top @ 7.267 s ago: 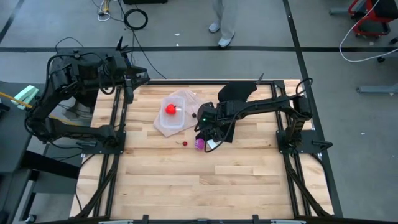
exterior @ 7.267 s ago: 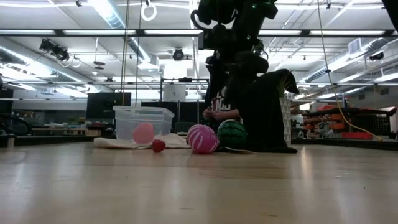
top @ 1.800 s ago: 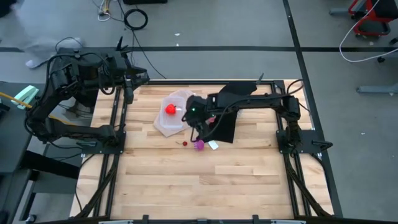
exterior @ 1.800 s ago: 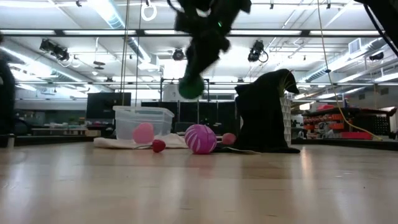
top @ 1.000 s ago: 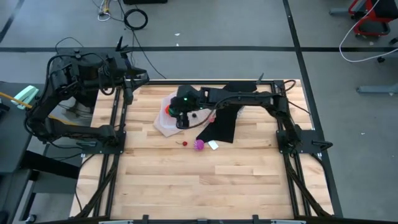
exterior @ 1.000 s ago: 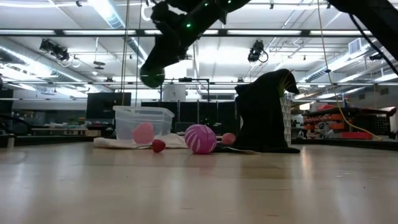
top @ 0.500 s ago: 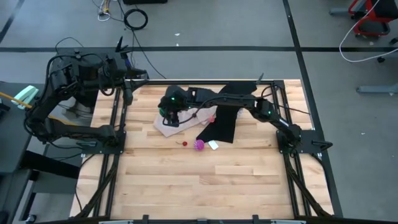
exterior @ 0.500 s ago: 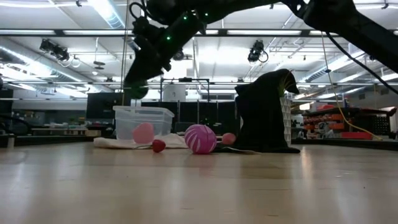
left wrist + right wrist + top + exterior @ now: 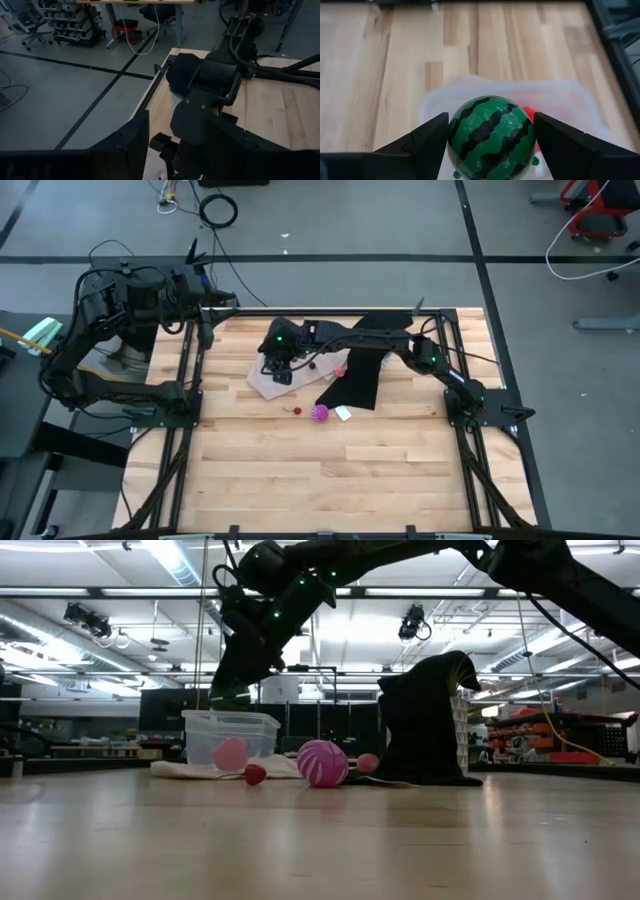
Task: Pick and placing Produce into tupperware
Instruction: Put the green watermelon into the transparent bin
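Green striped melon (image 9: 491, 131) over clear tupperware (image 9: 570, 97); magenta ball (image 9: 320, 413) on table.

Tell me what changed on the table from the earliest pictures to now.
The right claw picked the green striped fruit up from beside the black cloth and carried it to above the tupperware, still gripping it. The magenta fruit, the small dark red piece and the red fruit in the tupperware stayed put. The left arm stayed parked.

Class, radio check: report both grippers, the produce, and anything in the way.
Right gripper shut on green striped fruit, above tupperware. Left gripper parked at table's far-left edge. Red fruit already inside; magenta fruit waits on table. Nothing obstructing.
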